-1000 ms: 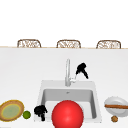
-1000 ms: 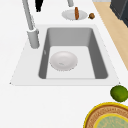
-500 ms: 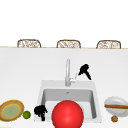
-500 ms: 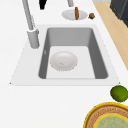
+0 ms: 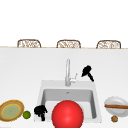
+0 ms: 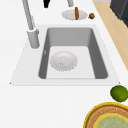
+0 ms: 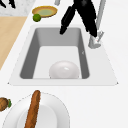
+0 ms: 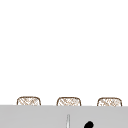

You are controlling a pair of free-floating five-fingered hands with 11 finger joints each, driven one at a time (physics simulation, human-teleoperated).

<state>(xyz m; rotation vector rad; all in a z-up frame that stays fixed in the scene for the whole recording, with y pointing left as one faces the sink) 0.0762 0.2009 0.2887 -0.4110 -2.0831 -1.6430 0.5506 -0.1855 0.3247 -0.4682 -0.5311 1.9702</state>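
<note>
My right hand (image 5: 87,72) has drifted slightly away from the faucet (image 5: 67,72), fingers loose and holding nothing; my left hand (image 5: 40,110) stays clenched at the sink's (image 5: 41,86) corner.

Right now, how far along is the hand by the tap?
Done: a bowl lies in the sink. In hand: the right hand hovers open beside the faucet, gripping nothing. Left: no water runs. The left hand hangs near the lime.
</note>
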